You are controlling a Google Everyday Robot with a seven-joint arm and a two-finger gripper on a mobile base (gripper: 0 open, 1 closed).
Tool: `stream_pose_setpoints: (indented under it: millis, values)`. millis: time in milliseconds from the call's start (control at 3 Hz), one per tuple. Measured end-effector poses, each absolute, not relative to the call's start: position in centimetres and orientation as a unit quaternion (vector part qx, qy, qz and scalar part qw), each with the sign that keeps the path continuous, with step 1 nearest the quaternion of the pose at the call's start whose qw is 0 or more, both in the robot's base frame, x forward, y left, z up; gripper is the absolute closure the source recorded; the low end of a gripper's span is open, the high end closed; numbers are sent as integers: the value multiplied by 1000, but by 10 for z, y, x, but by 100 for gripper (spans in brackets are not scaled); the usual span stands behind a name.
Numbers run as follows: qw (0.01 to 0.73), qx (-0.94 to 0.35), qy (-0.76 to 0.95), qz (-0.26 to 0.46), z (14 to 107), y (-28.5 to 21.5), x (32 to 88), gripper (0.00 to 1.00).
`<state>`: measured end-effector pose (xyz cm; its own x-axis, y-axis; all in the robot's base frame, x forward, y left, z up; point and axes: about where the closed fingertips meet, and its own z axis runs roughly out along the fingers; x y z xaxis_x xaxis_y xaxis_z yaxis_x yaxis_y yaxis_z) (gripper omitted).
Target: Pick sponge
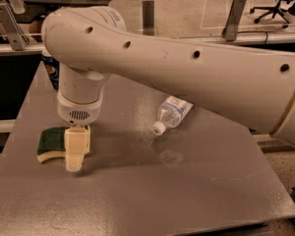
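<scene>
The sponge (50,142), dark green on top over pale yellow foam, lies flat on the grey table (187,195) at the left. My gripper (73,162) hangs from the white wrist (81,100) and points down at the sponge's right end. It overlaps that end in this view, with its tip close to the table surface. The sponge's right edge is hidden behind the gripper. I cannot tell whether the gripper touches the sponge.
A clear plastic water bottle (173,113) lies on its side in the middle of the table, cap toward the front left. A blue soda can (50,72) stands at the back left, mostly hidden by my arm. The table's left edge is close to the sponge.
</scene>
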<state>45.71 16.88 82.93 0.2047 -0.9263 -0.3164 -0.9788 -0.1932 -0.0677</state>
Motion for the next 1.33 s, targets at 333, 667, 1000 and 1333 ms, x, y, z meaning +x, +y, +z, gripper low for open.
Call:
stream_pose_setpoints:
  millis: [333, 667, 1000, 1333]
  values:
    - [125, -768, 619, 104, 827, 172, 453, 39]
    - [132, -768, 616, 113, 839, 169, 452, 63]
    - [151, -770, 606, 129, 867, 160, 452, 86]
    - [165, -792, 570, 144, 900, 153, 443, 100]
